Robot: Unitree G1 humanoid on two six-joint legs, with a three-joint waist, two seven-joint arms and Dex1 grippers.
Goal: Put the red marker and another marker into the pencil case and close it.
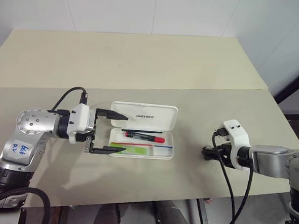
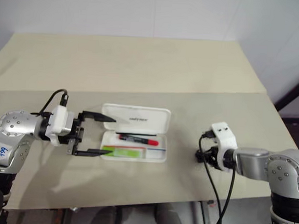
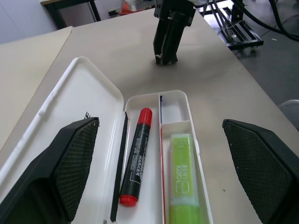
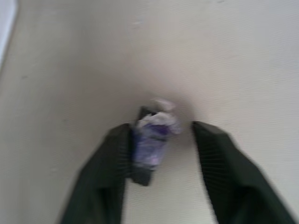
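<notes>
This looks like a robotics lab or test room rather than a home or office. Two plain beige worktops [image 1: 142,61] are pushed together edge to edge against a bare white panelled wall [image 1: 145,10], with nothing decorative about. The far worktop is bare, the near one carries a white pencil case [image 1: 143,129] with "UNITREE" printed on its open lid, laid out like a test piece. In the left wrist view, past the worktop's far edge, a grey floor [image 3: 275,70] shows with a black metal frame [image 3: 236,28] and loose black cables [image 3: 266,18], the kind of equipment clutter found around a test rig.
</notes>
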